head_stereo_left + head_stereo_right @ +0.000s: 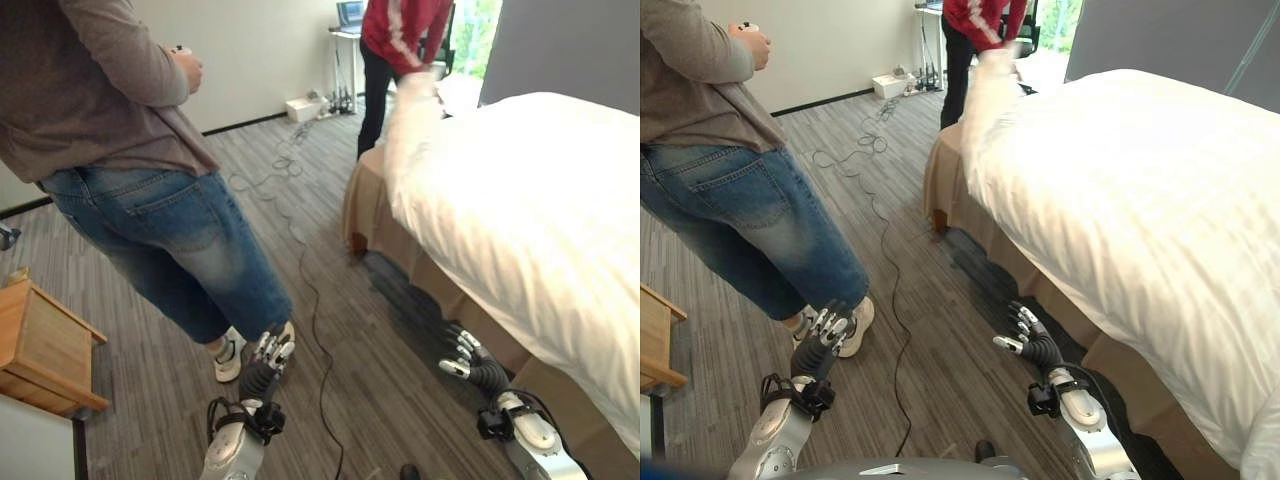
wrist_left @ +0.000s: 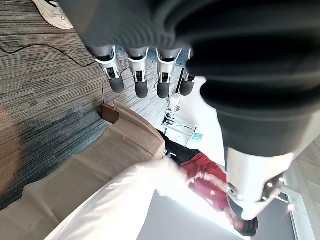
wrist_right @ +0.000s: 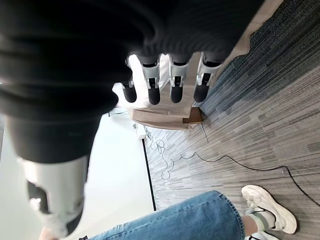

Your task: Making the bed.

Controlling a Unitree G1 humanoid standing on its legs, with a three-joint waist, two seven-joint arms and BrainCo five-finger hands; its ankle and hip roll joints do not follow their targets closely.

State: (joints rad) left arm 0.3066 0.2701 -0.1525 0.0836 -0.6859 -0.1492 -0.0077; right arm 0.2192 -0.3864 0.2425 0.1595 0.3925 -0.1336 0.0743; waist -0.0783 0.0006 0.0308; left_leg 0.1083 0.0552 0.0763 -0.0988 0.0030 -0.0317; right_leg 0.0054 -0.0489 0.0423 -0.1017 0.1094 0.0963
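Both arms are held low and forward above the grey striped carpet (image 1: 200, 400), with nothing grasped. The left hand (image 1: 268, 362) is raised just in front of a person in blue jeans (image 1: 170, 240), close to that person's white shoe (image 1: 232, 358); its fingers (image 2: 137, 82) are seen relaxed and loosely extended, apart from one another, with the thumb set off to the side. The right hand (image 1: 1032, 345) is held beside the tan bed skirt (image 1: 1040, 290), near it but not touching; its fingers (image 3: 172, 85) are likewise loosely extended and nothing is enclosed by them.

The bed (image 1: 1140, 200) is placed to the robot's right, well covered by a white duvet (image 1: 530, 210) that hangs over the near edge. At the far corner of the bed, the duvet is being handled by a second person in a red top (image 1: 400, 30). A black cable (image 1: 300, 260) is laid across the carpet between the bed and the person in jeans. A wooden side table (image 1: 40, 350) is seen at the left.
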